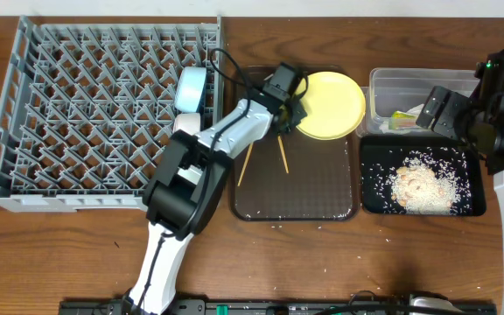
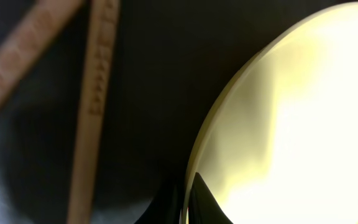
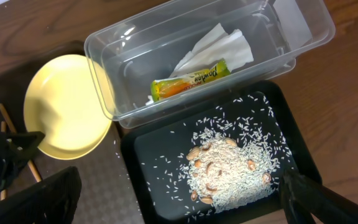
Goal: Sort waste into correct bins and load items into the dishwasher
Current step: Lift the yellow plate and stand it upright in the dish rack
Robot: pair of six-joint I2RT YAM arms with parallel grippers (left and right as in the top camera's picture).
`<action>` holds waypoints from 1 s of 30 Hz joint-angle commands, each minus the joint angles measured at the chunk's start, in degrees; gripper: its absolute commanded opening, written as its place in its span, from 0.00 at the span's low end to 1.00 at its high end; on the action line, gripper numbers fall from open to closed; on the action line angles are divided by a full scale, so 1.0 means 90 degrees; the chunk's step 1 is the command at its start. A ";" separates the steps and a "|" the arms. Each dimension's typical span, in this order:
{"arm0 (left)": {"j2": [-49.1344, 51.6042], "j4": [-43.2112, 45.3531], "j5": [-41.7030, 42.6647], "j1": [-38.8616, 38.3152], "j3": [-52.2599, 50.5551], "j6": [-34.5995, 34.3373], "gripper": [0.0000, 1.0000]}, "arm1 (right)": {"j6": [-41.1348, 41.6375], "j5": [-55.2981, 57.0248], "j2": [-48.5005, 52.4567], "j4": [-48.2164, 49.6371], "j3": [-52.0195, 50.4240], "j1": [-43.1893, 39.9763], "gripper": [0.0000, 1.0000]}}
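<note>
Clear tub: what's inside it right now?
The clear tub holds a green-and-yellow wrapper lying against crumpled white paper. Nothing else shows inside; whatever lies under the paper is covered.

Left arm reaches forward, left gripper pinched closed; right gripper spread wide, hovering
</note>
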 commanded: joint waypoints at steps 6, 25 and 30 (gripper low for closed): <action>-0.0457 -0.0073 0.0134 0.0379 -0.0090 0.0498 0.08 | 0.0087 0.0104 0.0032 -0.0002 0.0015 -0.0051 0.99; -0.2601 -0.0267 -0.1311 0.0636 -0.0090 0.3781 0.07 | 0.0087 0.0104 0.0032 -0.0002 0.0015 -0.0051 0.99; -0.3092 -0.0284 -0.2642 0.0984 -0.0090 0.4595 0.08 | 0.0087 0.0104 0.0032 -0.0002 0.0015 -0.0051 0.99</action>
